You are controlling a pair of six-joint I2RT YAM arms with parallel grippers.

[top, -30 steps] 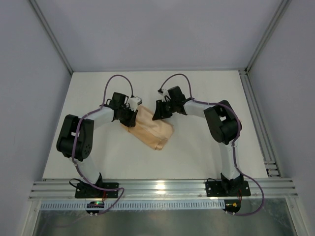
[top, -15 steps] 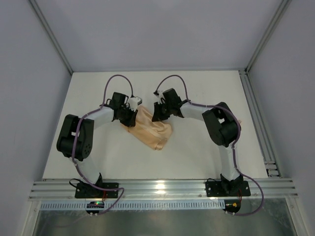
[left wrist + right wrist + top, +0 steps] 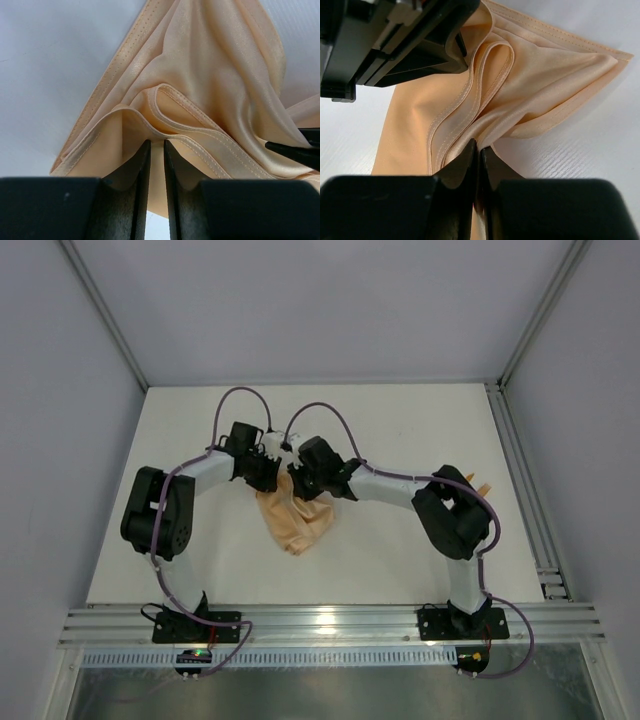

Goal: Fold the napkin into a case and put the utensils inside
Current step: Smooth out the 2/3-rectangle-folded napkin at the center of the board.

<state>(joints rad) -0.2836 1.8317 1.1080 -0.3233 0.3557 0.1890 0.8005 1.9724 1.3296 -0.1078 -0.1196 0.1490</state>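
The peach-orange napkin (image 3: 296,522) lies bunched on the table, hanging in folds below both grippers. My left gripper (image 3: 271,480) is shut on a hemmed fold at the cloth's upper left edge; in the left wrist view its jaws (image 3: 156,144) pinch layered hems of the napkin (image 3: 210,90). My right gripper (image 3: 303,486) sits right beside it, shut on another fold of the napkin (image 3: 535,80), with the jaws (image 3: 478,146) nearly touching. The left gripper's black body (image 3: 395,40) fills the right wrist view's upper left. Thin orange utensils (image 3: 480,485) peek out behind the right arm's elbow.
The white table (image 3: 400,560) is ringed by grey walls, with a metal rail (image 3: 545,540) along the right edge and the arm bases at the near edge. The right arm stretches leftward across the table's middle.
My right gripper closed on the napkin's right side and carried it left, up against the left gripper. The cloth bunched narrower and the orange utensils came into view behind the right elbow.
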